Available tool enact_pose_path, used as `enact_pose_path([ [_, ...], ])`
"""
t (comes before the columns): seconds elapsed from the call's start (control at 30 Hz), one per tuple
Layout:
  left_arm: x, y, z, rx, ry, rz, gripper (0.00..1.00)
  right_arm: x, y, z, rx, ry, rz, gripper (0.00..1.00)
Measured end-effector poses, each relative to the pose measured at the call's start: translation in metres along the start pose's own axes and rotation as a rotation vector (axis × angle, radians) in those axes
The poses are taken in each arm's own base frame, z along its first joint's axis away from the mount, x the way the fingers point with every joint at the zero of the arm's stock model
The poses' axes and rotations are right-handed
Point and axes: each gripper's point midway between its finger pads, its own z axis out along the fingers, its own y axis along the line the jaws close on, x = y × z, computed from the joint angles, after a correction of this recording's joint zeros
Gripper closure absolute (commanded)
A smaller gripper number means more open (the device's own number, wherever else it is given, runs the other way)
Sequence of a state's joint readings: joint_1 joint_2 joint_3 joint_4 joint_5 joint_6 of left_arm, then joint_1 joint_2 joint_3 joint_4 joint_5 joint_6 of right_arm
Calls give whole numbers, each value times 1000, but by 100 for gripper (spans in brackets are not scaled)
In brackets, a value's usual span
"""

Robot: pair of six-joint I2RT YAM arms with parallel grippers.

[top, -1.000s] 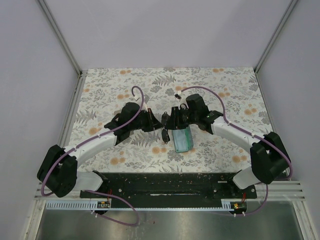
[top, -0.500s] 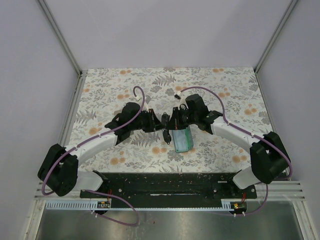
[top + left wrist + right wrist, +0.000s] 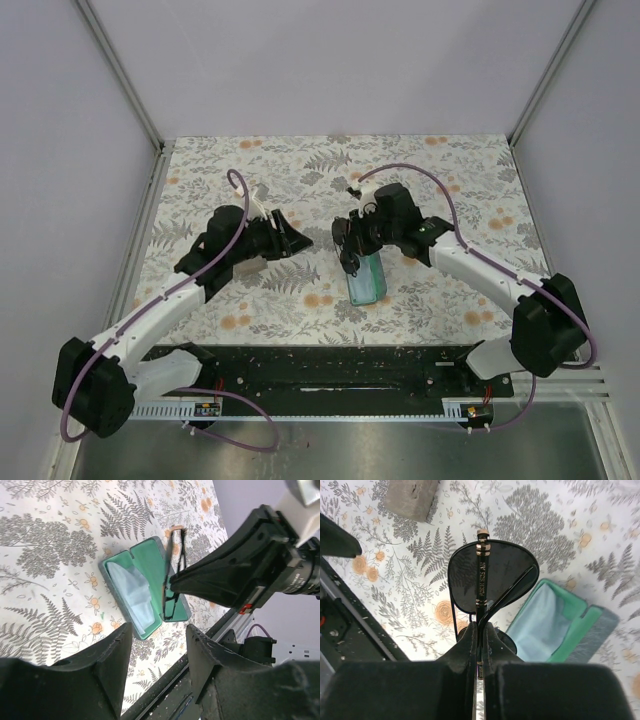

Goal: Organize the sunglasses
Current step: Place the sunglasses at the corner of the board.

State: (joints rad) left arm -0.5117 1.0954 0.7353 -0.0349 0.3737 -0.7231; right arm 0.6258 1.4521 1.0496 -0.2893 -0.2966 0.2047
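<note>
In the right wrist view, the right gripper [image 3: 480, 630] is seen pressed fully together on one temple of the black wire-framed sunglasses [image 3: 495, 575]. The pair is held on edge above the table, its dark lens turned toward the camera. The floral tablecloth [image 3: 395, 580] is seen below the lens. Just to the lens's right, the open teal case [image 3: 580, 625] lies flat with a light-blue cloth [image 3: 542, 625] inside it. A beige case [image 3: 412, 497] is cut off by the top edge, well apart from the glasses. A black base rail [image 3: 340, 630] closes the lower left corner.

In the left wrist view, the left gripper [image 3: 160, 630] is seen about half open, with nothing between its fingers. It is held clear of the case and raised above the cloth. The glasses are seen hanging over the case's right half, close to its long outer rim. Whether frame and rim touch cannot be told. The half with the folded cloth is left uncovered. Bare tablecloth is seen on the case's left and far sides.

In the top external view, the case is found near the middle of the table, slightly toward the arms. The right gripper is placed over its far end. The left gripper is held to the left, with an open strip of tablecloth between the two. Free surface is left all round, as far as the metal frame edges [image 3: 150, 210] and the grey walls [image 3: 60, 180]. The purple-lensed pair cannot be made out.
</note>
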Motion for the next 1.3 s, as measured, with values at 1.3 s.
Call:
enact_pose_path([
  [1.3, -35, 24, -22, -137, 124, -131, 46, 2, 47, 1, -421, 6, -1768, 100],
])
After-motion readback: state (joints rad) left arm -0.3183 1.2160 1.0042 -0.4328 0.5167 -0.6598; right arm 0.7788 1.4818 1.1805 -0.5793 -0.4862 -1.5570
